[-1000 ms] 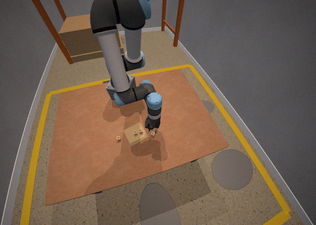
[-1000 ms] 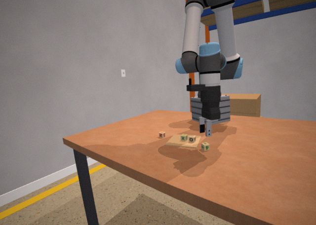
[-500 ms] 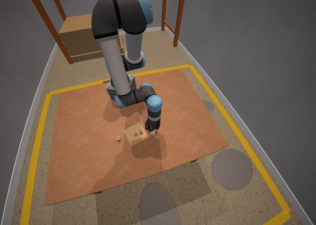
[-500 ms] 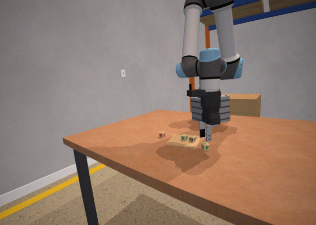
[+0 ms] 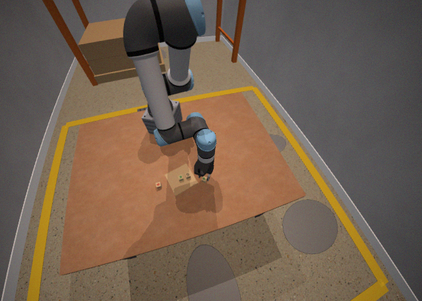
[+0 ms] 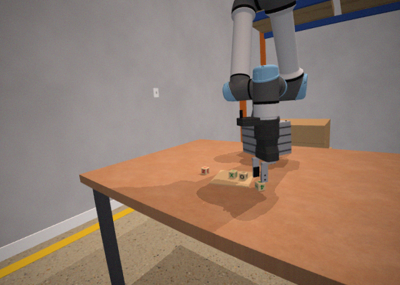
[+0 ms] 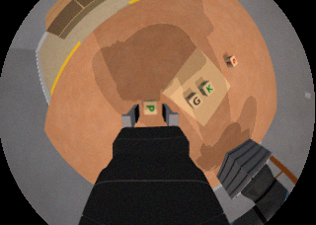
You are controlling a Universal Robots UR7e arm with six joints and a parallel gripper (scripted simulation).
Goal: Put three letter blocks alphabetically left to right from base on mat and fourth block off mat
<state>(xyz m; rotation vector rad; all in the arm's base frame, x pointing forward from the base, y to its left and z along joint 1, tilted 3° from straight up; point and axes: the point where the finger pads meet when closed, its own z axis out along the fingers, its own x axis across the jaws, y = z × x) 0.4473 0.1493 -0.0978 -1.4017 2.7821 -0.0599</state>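
The open jaws are hovering over the P block. It's looking light and rigid; opposite side faces are offering the grip.

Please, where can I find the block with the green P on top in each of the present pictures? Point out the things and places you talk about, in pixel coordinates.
Top view: green P block (image 5: 204, 179) (image 6: 259, 185) (image 7: 150, 108), below the centre, at the fingertips of the hand (image 5: 204, 177) (image 6: 259, 177) (image 7: 150, 110).
Exterior view: right of centre, low, under the hand.
Wrist view: near the centre, between the open fingers.
Shared landmark: the pale mat (image 5: 182, 187) (image 6: 222, 180) (image 7: 202, 117).
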